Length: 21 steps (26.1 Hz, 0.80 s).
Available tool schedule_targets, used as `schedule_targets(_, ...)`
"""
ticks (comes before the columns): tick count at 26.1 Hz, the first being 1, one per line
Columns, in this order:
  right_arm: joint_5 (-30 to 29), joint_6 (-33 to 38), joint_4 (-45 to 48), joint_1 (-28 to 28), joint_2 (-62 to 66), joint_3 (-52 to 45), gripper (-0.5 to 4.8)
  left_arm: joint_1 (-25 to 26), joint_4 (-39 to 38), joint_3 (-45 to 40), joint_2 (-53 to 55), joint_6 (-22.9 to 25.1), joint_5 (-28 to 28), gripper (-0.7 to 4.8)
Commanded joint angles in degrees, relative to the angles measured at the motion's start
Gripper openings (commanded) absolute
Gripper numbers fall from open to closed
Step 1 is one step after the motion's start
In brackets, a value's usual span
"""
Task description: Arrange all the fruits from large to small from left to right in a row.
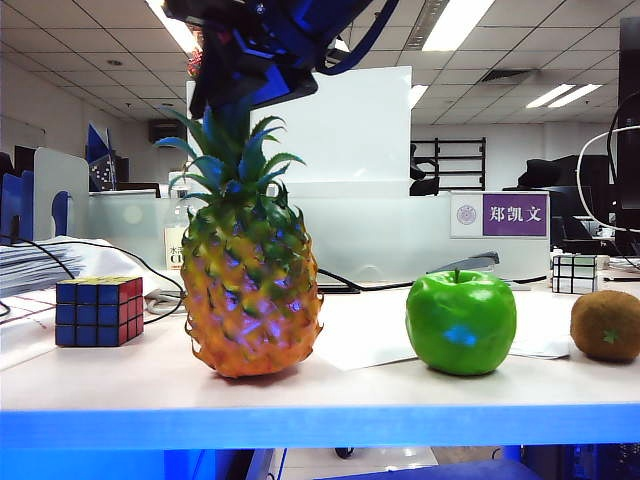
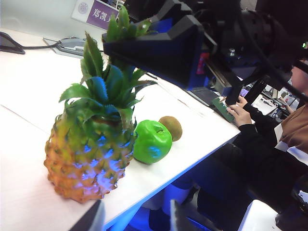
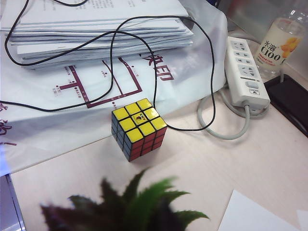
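Saw left gripper nearest the lens, fingers partly open with nothing between, hanging off the table's front edge. Found pineapple just beyond it, upright on the table. Saw right gripper directly above the pineapple's crown, down among the leaf tips; could not tell whether its jaws were parted or closed, or whether they touched a leaf. Noted apple to the pineapple's right, apart from it, and kiwi further right, all in one row. Spotted cube left of the pineapple, bottle and power strip behind.
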Motion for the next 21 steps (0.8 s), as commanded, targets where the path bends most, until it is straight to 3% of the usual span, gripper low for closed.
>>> schedule_targets(1, -0.02, 0.02, 1.57, 0.11, -0.39, 0.42, 3.04, 0.04, 0.74, 0.13, -0.09, 0.04, 0.31, 1.84)
schedule_targets(10, 0.28, 0.5, 6.8, 0.07, -0.94, 0.46, 3.28, 0.04, 0.68, 0.13, -0.09, 0.02, 0.37, 1.84)
schedule_targets(13, 4.07, 0.46, 11.02, 0.07, -2.82, 0.52, 4.04, 0.04, 0.37, 0.13, -0.09, 0.04, 0.35, 1.84)
schedule_targets(17, 10.99, 0.17, 11.63, -0.04, -10.6, 0.87, 3.94, 0.04, 0.35, 0.13, -0.09, 0.02, 0.35, 1.84)
schedule_targets(18, 13.22, 0.17, 11.45, -0.04, -13.9, 0.85, 3.43, 0.04, 0.37, 0.13, -0.09, 0.0, 0.26, 1.84)
schedule_targets(20, 15.34, -0.59, 9.53, -0.04, -21.2, 0.85, 0.83, 0.07, 0.59, 0.15, -0.09, -0.04, 0.15, 1.84)
schedule_targets(21, 15.98, -1.97, 8.02, -0.04, -25.68, 0.85, -0.14, 0.07, 1.18, 0.17, -0.09, -0.5, 0.15, 1.83)
